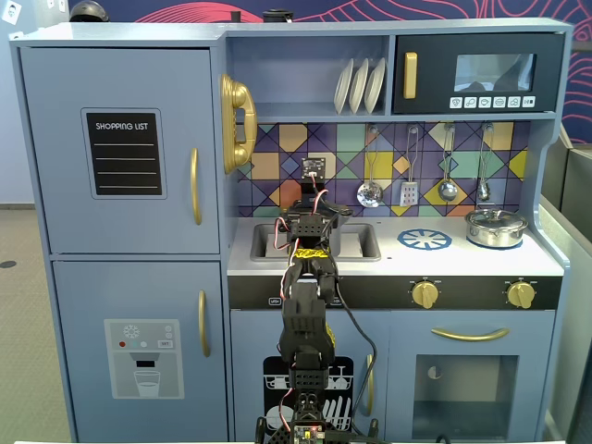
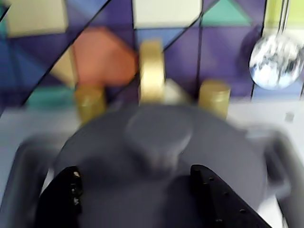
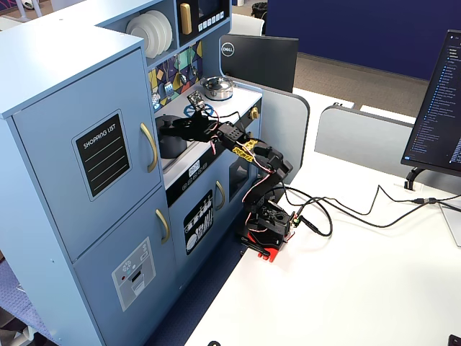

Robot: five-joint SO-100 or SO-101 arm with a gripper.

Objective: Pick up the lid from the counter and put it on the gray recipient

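One lid [image 2: 161, 156] tops one gray recipient [image 3: 170, 142]; the tool [image 2: 137, 190] straddles it, fingers apart.

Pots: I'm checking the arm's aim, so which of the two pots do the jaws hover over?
The matte gray pot at the sink, lid below the jaws; the shiny silver pot sits far right.
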